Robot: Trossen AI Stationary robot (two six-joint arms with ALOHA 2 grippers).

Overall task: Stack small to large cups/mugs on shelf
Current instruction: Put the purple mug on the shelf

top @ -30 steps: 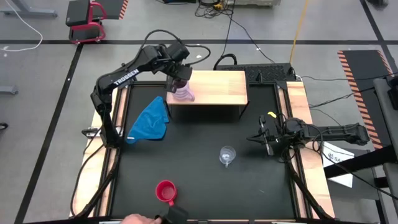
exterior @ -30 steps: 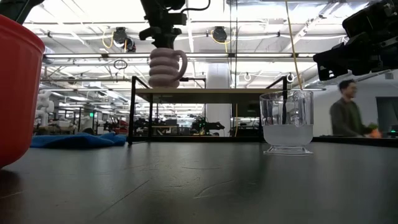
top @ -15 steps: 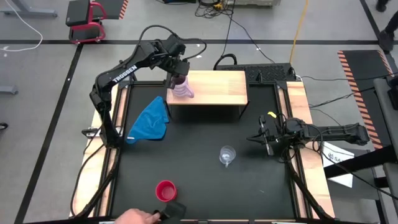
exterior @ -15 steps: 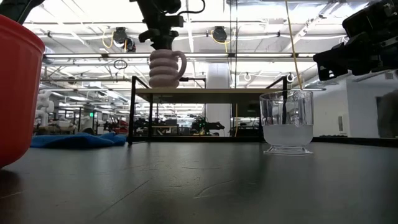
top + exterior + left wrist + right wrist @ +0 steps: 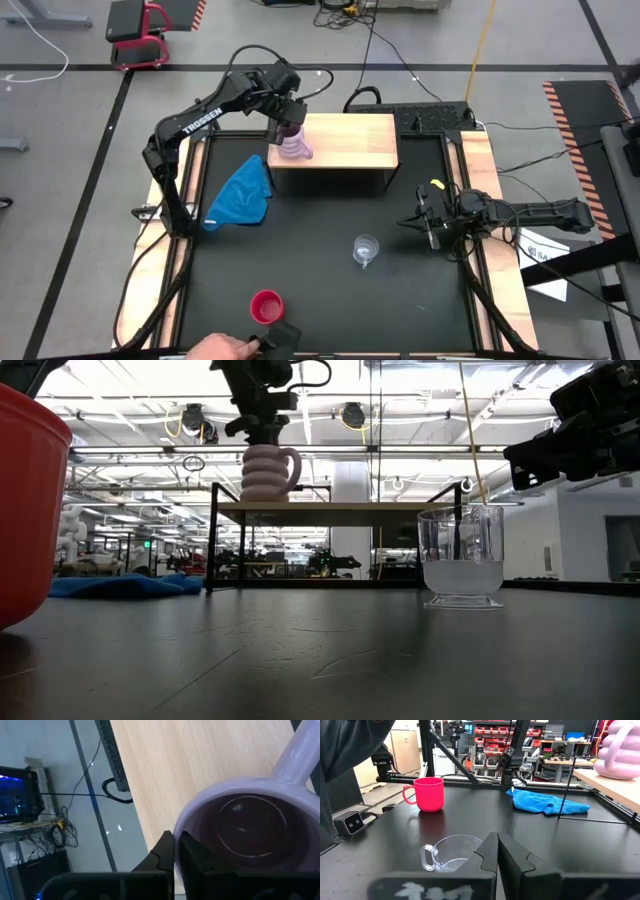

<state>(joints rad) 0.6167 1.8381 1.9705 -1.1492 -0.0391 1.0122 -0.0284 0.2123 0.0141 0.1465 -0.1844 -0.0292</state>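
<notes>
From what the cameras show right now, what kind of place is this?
Most likely a robotics lab in a large industrial hall. The low view shows a high ceiling with strip lights, the right wrist view shows red storage racks, and cables lie on the floor beyond the table.

Blue cloth (image 5: 240, 194) crumpled on black tabletop (image 5: 330, 280), left side, by pale wood side rail (image 5: 176, 245). Also seen in low view (image 5: 125, 584) and right wrist view (image 5: 547, 802).
Small black camera box (image 5: 283, 339) at tabletop's near edge; a person's hand (image 5: 218, 348) touching it.
Red-framed stool (image 5: 140, 30) on floor beyond tabletop, far left.
Black cables (image 5: 360, 20) on floor behind.
</notes>
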